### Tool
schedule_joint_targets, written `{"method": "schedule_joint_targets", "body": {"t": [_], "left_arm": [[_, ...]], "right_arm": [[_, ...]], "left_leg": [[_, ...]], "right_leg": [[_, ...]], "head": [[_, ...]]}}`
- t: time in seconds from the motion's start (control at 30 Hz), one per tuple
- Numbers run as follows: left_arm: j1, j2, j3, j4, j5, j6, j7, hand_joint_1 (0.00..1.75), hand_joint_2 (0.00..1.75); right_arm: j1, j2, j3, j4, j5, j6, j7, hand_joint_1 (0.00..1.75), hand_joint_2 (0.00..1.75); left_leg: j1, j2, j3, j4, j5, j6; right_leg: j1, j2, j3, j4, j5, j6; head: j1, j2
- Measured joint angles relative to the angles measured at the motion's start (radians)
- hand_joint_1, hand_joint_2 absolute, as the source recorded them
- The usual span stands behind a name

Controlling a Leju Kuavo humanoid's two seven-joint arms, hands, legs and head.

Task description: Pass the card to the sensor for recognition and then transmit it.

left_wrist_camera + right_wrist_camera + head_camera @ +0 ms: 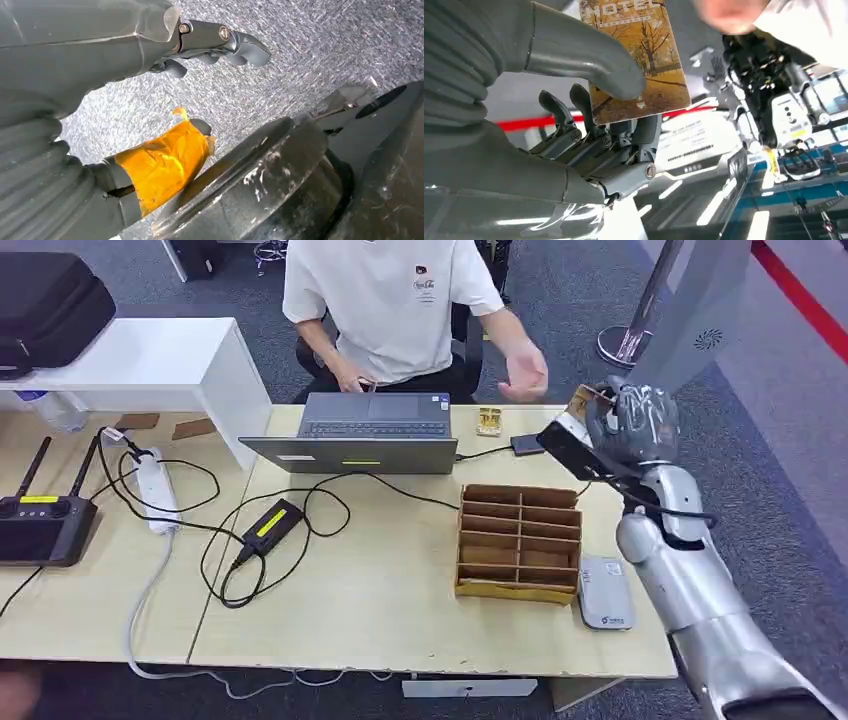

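One hand is doing the work here: my right hand (628,426) is raised at the far right corner of the table (380,630), with the silver forearm running up from the lower right of the head view and the wrist bent so the hand sits above the table edge. It is grasping the hotel key card (639,55). From the right wrist camera I see the thick grey thumb (589,60) pressed flat across the printed face and the darker fingers (589,115) braced behind it, so the card is pinched between them. The card's long axis runs out away from the palm, its free end carrying the word HOTEL and sticking well past the thumb; the face with the autumn-tree print is turned toward the wrist camera. In the head view the card shows as a tan sliver at the far side of the hand, pointing toward the seated person (390,300), whose open hand (525,370) hovers just beyond my hand, near but not touching the card.

Below and nearer than my hand lies the grey card reader (604,592), just beside the cardboard compartment box (518,540). My left hand (165,145) hangs by my body over the carpet, fingers loosely apart and holding nothing, with orange tape wrapped on one finger.
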Motion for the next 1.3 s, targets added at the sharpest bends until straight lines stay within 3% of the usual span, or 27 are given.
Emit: {"method": "schedule_joint_targets", "body": {"t": [0.33,0.5,0.7,0.73,0.87,0.93,1.1,1.3], "left_arm": [[-0.005,0.007,-0.031,0.000,0.000,-0.017,-0.006,0.00,1.75],[-0.005,0.008,-0.039,0.000,0.002,-0.021,-0.006,0.00,1.75],[-0.005,0.008,-0.040,0.000,0.006,-0.022,-0.006,0.00,1.75],[-0.005,0.008,-0.041,0.000,0.008,-0.022,-0.006,0.00,1.75],[-0.005,0.010,-0.040,0.000,0.021,-0.033,-0.026,0.00,1.75],[-0.006,0.003,-0.040,0.000,0.042,-0.008,-0.036,0.00,1.75],[-0.066,-0.056,-0.036,0.000,0.077,0.066,0.081,0.00,1.75],[-0.102,-0.097,-0.034,0.000,0.089,0.069,0.078,0.00,1.75]], "right_arm": [[-0.285,0.122,0.098,0.320,0.080,0.023,0.061,1.50,1.75],[-0.320,0.163,0.122,0.388,0.088,0.026,0.058,1.50,1.75],[-0.320,0.169,0.135,0.420,0.082,0.021,0.024,1.50,1.75],[-0.320,0.169,0.136,0.424,0.082,0.022,0.022,0.00,1.75],[-0.320,0.174,0.146,0.436,0.080,0.024,0.018,0.00,1.75],[-0.321,0.188,0.151,0.443,0.080,0.025,0.019,0.00,1.75],[-0.339,0.283,0.180,0.468,0.112,0.035,0.071,0.00,1.75],[-0.361,0.322,0.203,0.481,0.119,0.032,0.082,0.00,1.75]], "left_leg": [[0.001,0.000,-0.001,0.000,0.001,-0.001],[0.001,0.000,-0.001,0.000,0.001,-0.001],[0.000,-0.001,-0.001,0.000,0.001,-0.001],[0.000,-0.001,-0.001,0.000,0.001,-0.001],[0.000,0.000,-0.001,0.000,0.001,-0.001],[0.000,0.000,-0.001,0.000,0.001,-0.001],[0.000,0.000,-0.001,0.000,0.002,-0.003],[0.002,-0.003,-0.002,0.000,0.003,-0.004]], "right_leg": [[0.001,0.000,-0.001,0.001,0.001,0.000],[0.001,0.000,-0.001,0.000,0.001,0.000],[0.001,0.000,-0.001,0.000,0.001,0.000],[0.001,0.000,-0.001,0.000,0.001,0.000],[0.001,0.000,-0.001,0.000,0.001,0.000],[0.001,0.001,-0.002,0.000,0.001,0.000],[0.001,0.001,-0.004,0.001,0.002,-0.001],[0.001,-0.002,-0.003,0.001,0.002,-0.001]], "head": [[0.000,0.000],[0.000,0.000],[0.000,0.000],[0.000,0.000],[0.000,0.000],[0.000,0.000],[0.000,0.000],[0.001,0.000]]}}
